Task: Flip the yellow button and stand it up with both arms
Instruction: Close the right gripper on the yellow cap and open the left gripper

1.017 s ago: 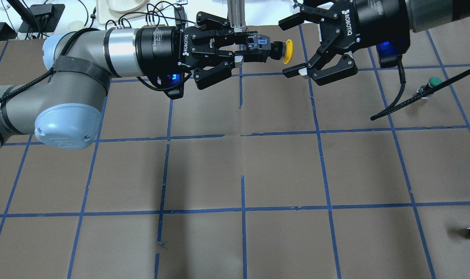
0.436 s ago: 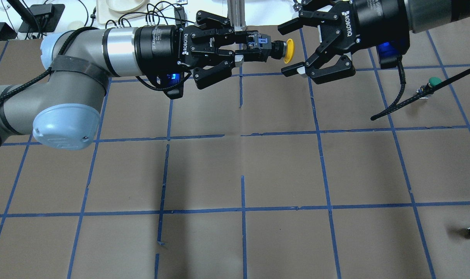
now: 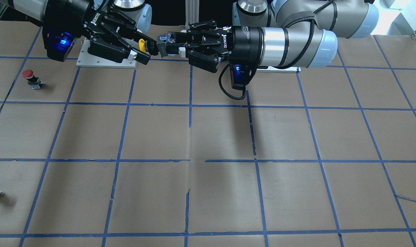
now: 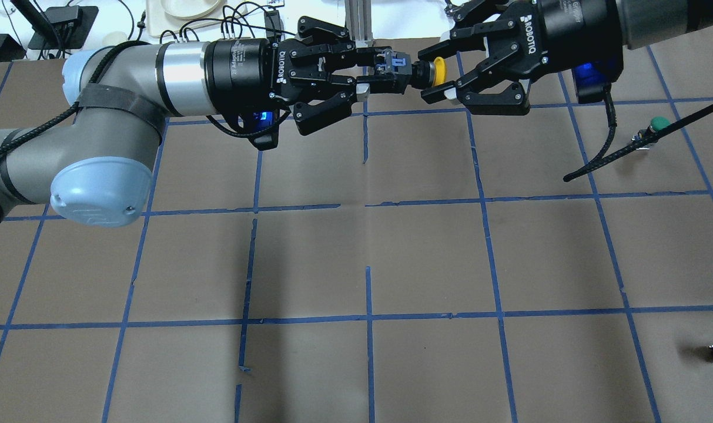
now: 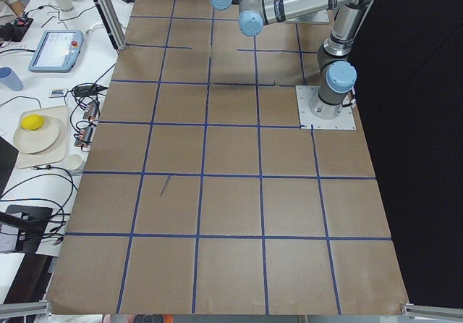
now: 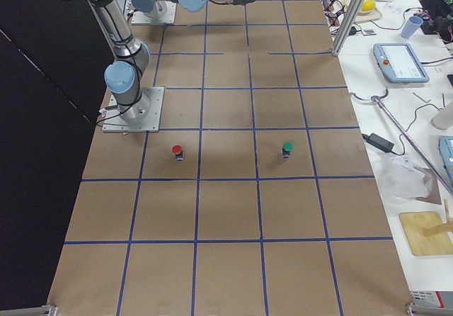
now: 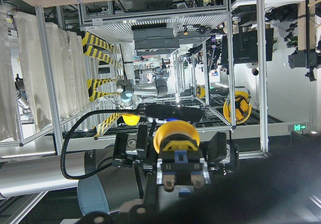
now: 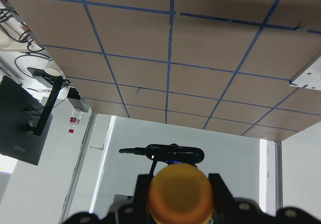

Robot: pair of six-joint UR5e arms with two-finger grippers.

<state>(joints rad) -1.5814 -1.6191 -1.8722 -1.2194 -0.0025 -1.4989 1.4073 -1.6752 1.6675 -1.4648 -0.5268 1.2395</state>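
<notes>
**A:** where's the yellow button [image 4: 415,73] sitting right now?

**B:** top centre of the overhead view, up off the desk [image 4: 427,258], lying sideways. The left tool [image 4: 380,75] is pinching its boxy body. The cap pokes toward the right tool [image 4: 434,73], which is spread with one finger on each side of the cap.

**A:** touching it?

**B:** can't tell, the gaps are too tight to read. The right wrist view just shows the cap as a blurry orange blob at bottom centre. In both side views the tools are tiny, up at the top edge.
</notes>
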